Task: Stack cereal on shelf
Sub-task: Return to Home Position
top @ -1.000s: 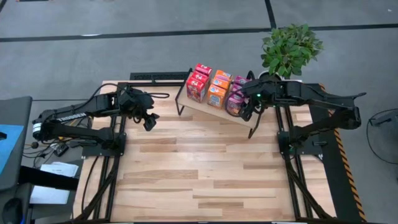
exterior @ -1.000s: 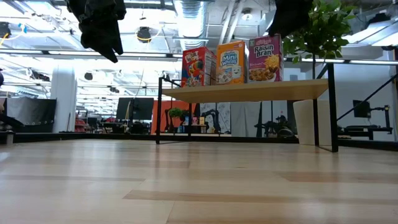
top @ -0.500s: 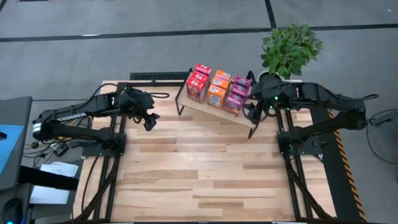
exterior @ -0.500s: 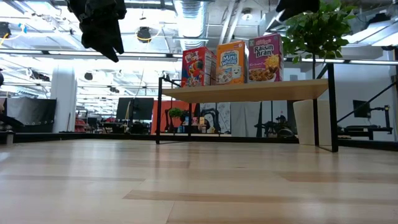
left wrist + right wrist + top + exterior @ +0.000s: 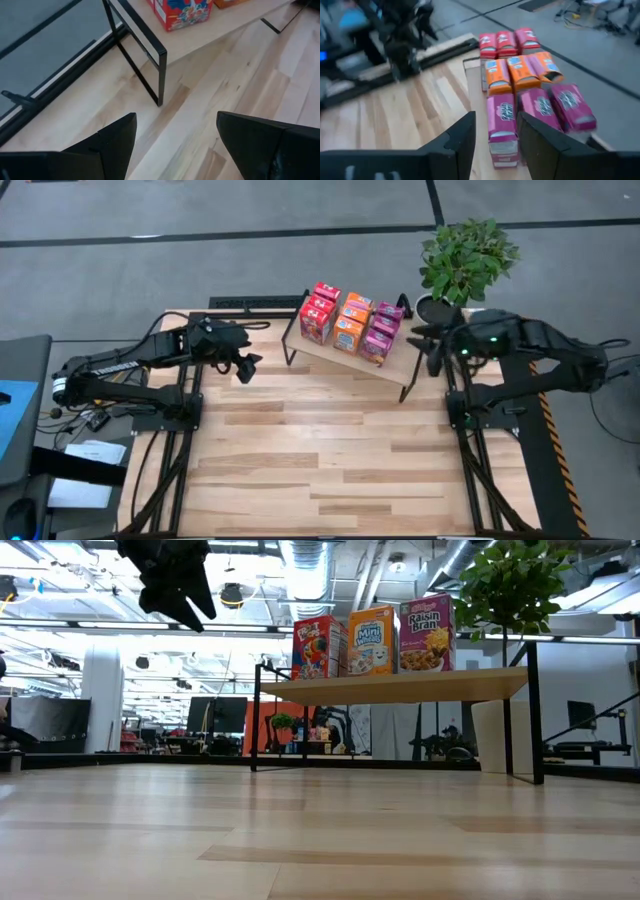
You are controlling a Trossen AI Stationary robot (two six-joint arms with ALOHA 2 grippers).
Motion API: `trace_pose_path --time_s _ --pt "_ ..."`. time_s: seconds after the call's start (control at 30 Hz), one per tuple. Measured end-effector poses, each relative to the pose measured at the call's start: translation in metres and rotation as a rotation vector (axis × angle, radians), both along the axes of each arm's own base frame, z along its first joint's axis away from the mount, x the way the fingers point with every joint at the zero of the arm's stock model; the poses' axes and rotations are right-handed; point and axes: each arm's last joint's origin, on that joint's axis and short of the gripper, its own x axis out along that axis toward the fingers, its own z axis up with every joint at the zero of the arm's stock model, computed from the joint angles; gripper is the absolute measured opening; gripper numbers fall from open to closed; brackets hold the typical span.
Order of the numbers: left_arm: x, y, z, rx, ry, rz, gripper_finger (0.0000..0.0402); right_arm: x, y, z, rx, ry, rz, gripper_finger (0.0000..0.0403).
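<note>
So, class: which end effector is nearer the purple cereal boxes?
Right. The right end effector sits just off the end of the shelf beside the purple cereal boxes; the left end effector is beyond the opposite end, past the red boxes.

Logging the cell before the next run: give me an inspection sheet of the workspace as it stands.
Surface: wooden table, bare apart from the shelf.
Job's things: nine cereal boxes on the shelf, in red, orange and purple rows of three.
Clutter: nothing seen.
Grippers: left gripper open, empty, above the table left of the shelf; right gripper open, empty, off the shelf's right end.
Cables: black cable at the table's far edge, near the left gripper.
Surroundings: potted plant behind the shelf; grey floor.
</note>
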Motion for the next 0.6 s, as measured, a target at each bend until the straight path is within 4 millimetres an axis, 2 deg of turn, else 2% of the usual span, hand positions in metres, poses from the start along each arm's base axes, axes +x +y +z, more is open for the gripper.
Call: trace_pose_path --time_s 0.13,0.27,0.43,0.5,0.6 --pt "0.0 0.0 0.0 -0.001 0.002 0.001 0.0266 -0.019 0.0 0.004 0.094 -0.087 -0.094 0.0158" --pt "0.0 0.0 0.0 -0.007 -0.004 0.009 0.0266 -0.028 0.0 0.006 0.127 -0.122 -0.118 0.0142" --pt "0.007 0.001 0.01 0.042 -0.109 -0.04 0.0266 -0.03 0.0 0.007 0.012 -0.075 -0.08 0.0132" --pt "0.01 0.002 0.018 0.081 -0.181 -0.082 0.0266 -0.033 -0.002 0.009 -0.029 -0.09 -0.115 0.0133" --pt "0.001 0.003 0.026 0.101 -0.238 -0.109 0.0266 -0.044 -0.004 0.012 -0.045 -0.125 -0.155 0.0137"
